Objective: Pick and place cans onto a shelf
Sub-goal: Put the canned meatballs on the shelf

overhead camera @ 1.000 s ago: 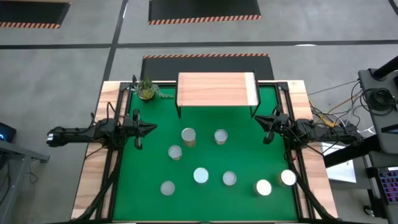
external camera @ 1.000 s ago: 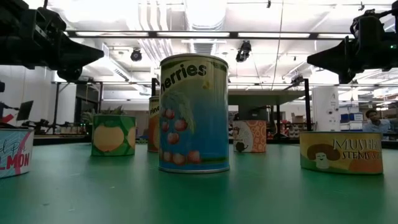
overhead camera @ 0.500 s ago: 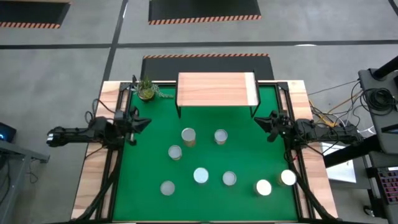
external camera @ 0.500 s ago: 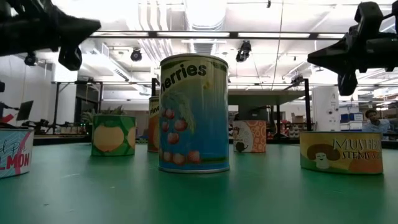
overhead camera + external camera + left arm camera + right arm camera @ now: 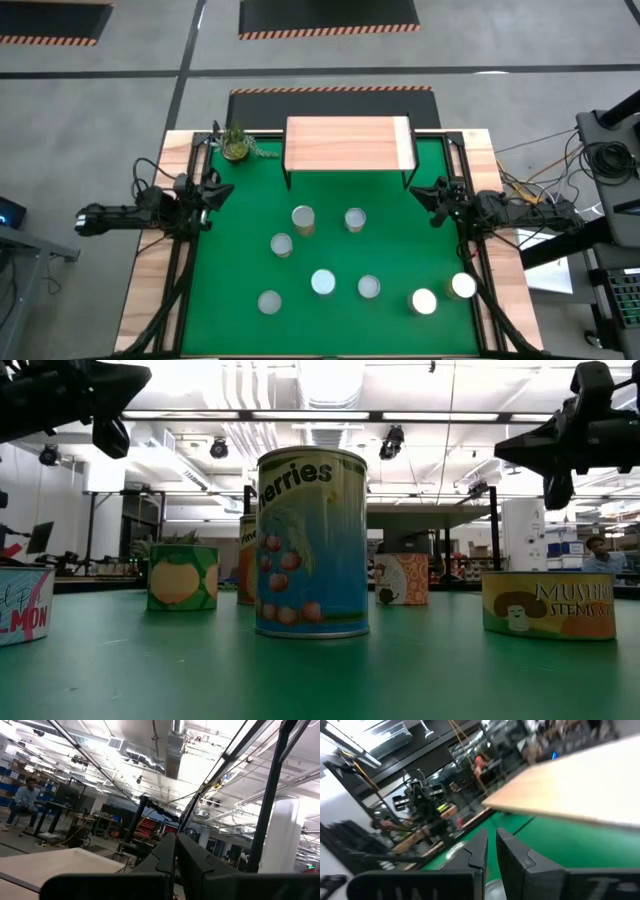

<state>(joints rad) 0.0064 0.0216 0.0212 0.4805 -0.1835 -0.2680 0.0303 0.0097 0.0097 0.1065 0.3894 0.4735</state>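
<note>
Eight silver-topped metal cans (image 5: 303, 219) stand on the green table (image 5: 240, 250); rigid and probably smooth, they suit gripping across the sides. Left gripper (image 5: 217, 188) and right gripper (image 5: 427, 193) hover closed, empty, flanking the light-wood, black-legged shelf (image 5: 348, 144).

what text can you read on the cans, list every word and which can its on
"erries", start cut off by the curve: tall can with red fruit, centre of the low view.
"MUSH" over "STEMS &": short tan can with mushroom picture, at right; the rest is cut off.
"MON", with unreadable script above: can at the left edge.
Other cans: no text I can read.
</note>
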